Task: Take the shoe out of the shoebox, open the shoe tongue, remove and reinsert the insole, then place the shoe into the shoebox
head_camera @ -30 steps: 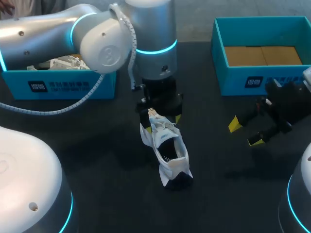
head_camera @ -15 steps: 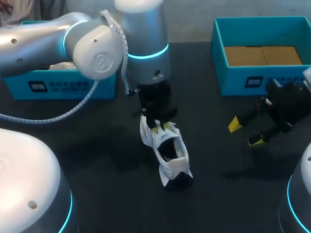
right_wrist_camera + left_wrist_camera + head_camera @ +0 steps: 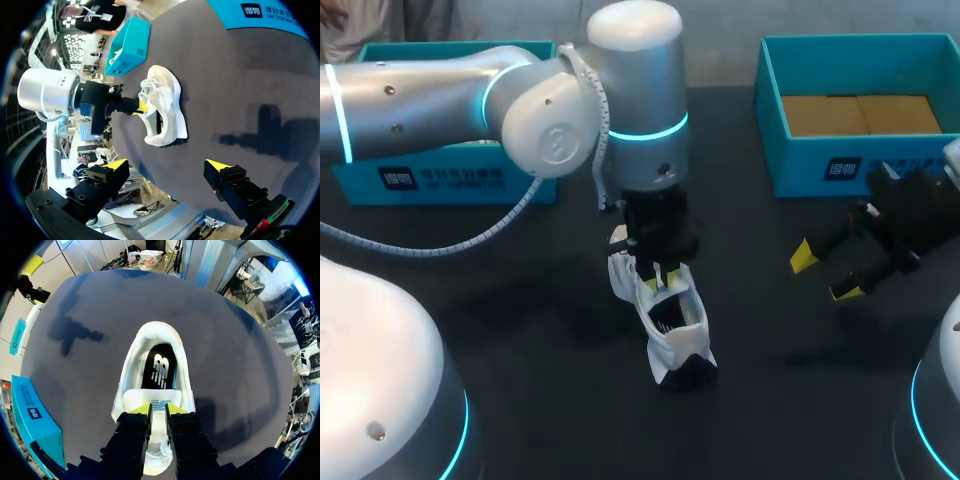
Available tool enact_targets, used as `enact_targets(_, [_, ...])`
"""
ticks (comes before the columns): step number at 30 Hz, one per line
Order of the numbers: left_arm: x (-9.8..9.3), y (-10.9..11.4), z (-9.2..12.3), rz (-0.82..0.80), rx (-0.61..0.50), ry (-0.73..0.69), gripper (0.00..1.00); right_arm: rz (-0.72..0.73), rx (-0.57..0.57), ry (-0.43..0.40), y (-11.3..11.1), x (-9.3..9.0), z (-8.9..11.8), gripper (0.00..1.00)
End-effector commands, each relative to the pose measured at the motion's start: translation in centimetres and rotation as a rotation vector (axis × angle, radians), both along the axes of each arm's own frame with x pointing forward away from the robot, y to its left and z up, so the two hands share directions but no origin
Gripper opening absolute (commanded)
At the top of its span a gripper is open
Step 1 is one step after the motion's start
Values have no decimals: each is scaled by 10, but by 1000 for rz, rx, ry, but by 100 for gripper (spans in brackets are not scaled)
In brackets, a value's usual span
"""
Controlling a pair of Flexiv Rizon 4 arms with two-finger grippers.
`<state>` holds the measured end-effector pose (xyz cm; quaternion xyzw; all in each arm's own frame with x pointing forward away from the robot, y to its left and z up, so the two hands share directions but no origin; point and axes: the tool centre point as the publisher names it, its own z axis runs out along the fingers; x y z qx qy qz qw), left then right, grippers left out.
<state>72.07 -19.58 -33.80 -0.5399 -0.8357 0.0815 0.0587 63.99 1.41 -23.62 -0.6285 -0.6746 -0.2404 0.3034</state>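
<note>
I saw the white sneaker (image 3: 672, 330) standing on the dark table (image 3: 520, 330) near its middle, outside both boxes, its black insole (image 3: 159, 371) showing. My left gripper (image 3: 657, 283) stood over it, fingers pinched on the tongue (image 3: 150, 399). My right gripper (image 3: 825, 273) hung well apart, fingers spread wide, holding nothing. Farther back sat the teal left shoebox (image 3: 440, 180) and right shoebox (image 3: 880, 165).

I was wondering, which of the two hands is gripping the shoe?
The left hand, shut on the tongue of the white shoe; the right hand hangs wide open and empty, apart from it.
</note>
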Motion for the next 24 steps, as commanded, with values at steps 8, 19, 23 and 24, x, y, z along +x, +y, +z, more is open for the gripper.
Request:
enact_targets(8, [2,1,20,1,-32,-39,20,-3,-4,-1,0,-2,0,100])
enact_targets(19, [0,-10,-15,4,30,18,20,-3,-4,-1,0,-2,0,100])
enact_targets(23, [-3,-6,8,-9,-4,-6,21,-3,-4,-1,0,-2,0,100])
enact_targets(24, [-4,-5,14,-16,-9,-8,21,-3,-4,-1,0,-2,0,100])
